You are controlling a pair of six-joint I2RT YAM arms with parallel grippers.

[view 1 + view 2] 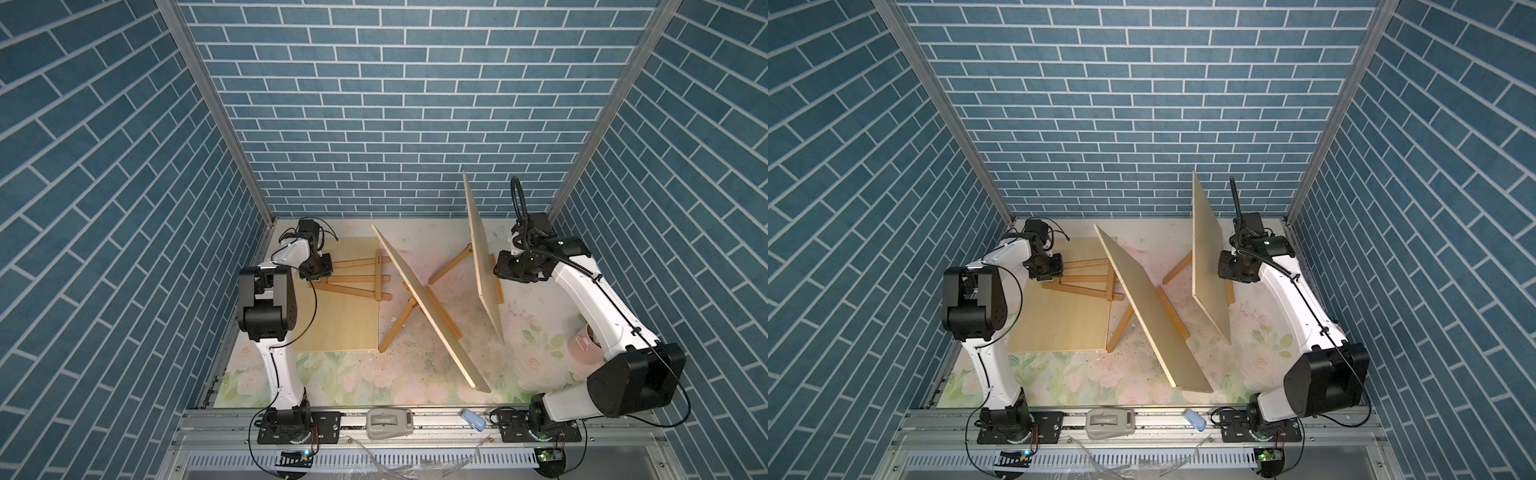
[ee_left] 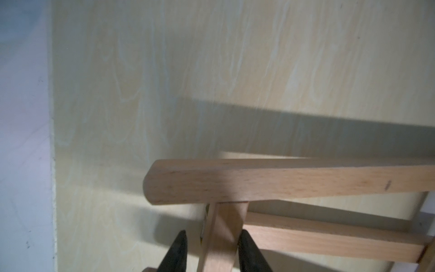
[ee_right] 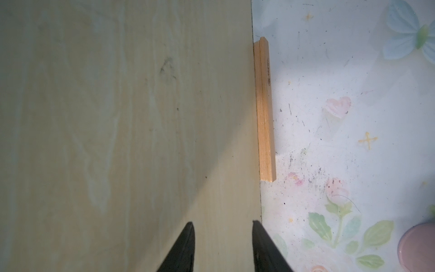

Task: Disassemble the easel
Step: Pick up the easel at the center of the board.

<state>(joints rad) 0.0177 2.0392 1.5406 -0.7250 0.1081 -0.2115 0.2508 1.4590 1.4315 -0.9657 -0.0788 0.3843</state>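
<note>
At left, the left gripper [image 2: 213, 233] straddles one slat of the light-brown wooden easel frame [image 1: 357, 291] lying flat on the flat pale plywood board [image 1: 340, 328]; whether it truly pinches I cannot tell, so it should seat squarely before pulling. At right, the right gripper [image 3: 223, 226] stands open, holding nothing, facing the upright pale plywood panel [image 1: 480, 257]; I judge it should catch the panel's edge above the narrow wooden ledge strip [image 3: 264, 113] and lift straight.
</note>
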